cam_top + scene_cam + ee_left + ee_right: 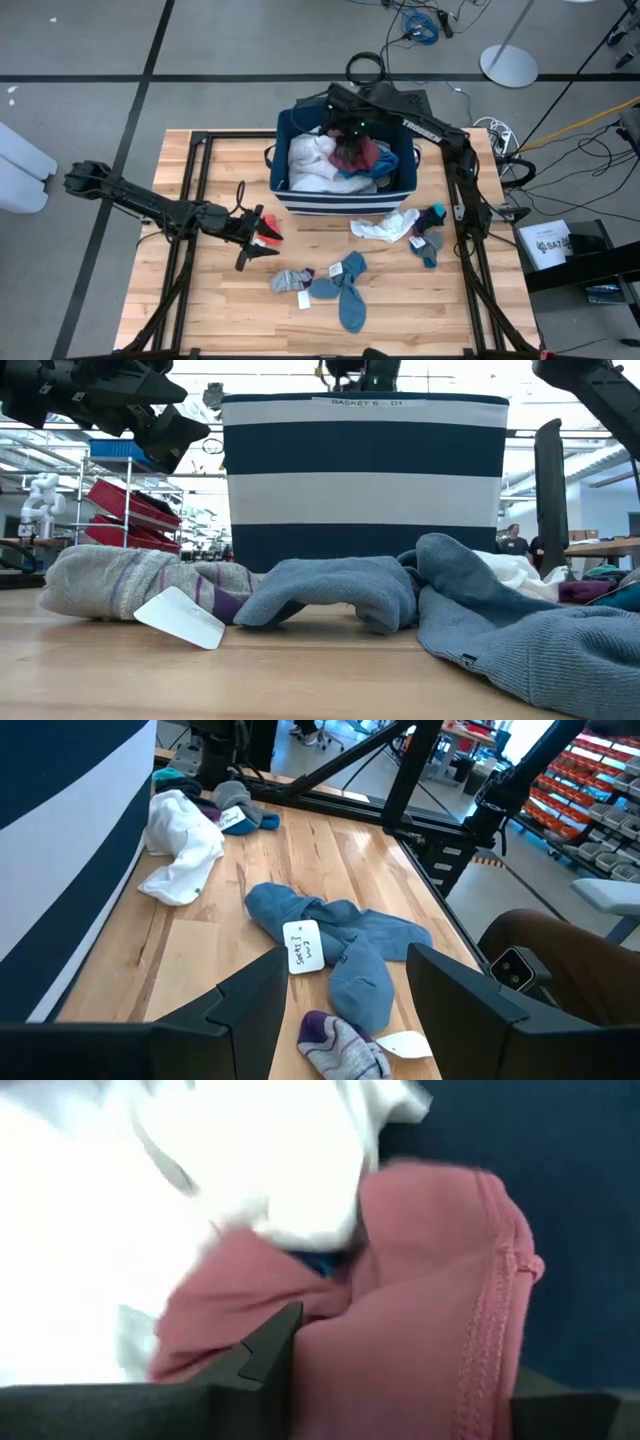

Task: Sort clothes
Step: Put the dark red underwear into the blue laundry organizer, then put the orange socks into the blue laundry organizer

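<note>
Picking is the step in hand: right gripper (352,140) reaches into the striped bin (300,200), jaws apparently pinching the maroon piece (430,1300) beside the white garment (312,160). Next comes a clean lift clear. Left gripper (262,238) hovers spread near the blue socks (345,285). Bin label reads "BASKET", the rest unclear.

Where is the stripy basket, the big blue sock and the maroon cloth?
Striped fabric bin (340,198), high view, on its front wall.
Blue sock (351,304), high view, middle of the sock on the table.
Maroon garment (430,1300), right wrist view, on its folded middle inside the bin.
</note>
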`<action>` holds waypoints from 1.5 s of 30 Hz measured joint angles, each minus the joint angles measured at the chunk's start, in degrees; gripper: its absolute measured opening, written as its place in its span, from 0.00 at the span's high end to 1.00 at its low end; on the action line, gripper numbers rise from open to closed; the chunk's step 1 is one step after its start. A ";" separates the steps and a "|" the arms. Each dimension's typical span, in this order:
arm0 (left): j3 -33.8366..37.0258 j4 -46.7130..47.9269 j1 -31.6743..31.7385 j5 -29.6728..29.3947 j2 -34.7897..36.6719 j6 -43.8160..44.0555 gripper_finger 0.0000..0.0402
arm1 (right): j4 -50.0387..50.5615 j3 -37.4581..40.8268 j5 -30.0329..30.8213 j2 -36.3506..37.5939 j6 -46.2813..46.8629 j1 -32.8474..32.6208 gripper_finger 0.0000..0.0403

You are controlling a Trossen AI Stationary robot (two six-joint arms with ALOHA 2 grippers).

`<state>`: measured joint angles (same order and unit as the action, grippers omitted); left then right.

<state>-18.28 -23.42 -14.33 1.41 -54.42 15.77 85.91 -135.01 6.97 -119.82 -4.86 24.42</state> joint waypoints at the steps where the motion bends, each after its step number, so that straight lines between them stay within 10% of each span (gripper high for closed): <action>1: 0.00 0.00 0.00 0.00 0.00 0.00 0.47 | -1.16 0.17 0.08 0.84 0.51 -0.35 0.62; 15: 0.00 -0.15 0.00 0.00 0.01 0.22 0.47 | 2.39 1.35 -10.89 4.37 12.88 -1.31 0.47; 19: 0.00 -0.11 0.00 0.00 0.01 0.22 0.47 | 3.75 2.19 4.95 4.01 11.01 -2.11 0.33; 23: 0.00 -0.02 0.00 -0.02 0.01 0.17 0.47 | 1.54 2.46 5.63 4.33 9.32 -2.93 0.27; 45: 0.00 3.71 -0.13 3.13 0.01 2.23 0.47 | -4.93 2.44 -4.05 17.46 12.70 -14.53 0.27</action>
<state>-18.28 -19.71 -14.46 4.54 -54.41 18.00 80.98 -132.57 2.92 -102.36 7.84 9.90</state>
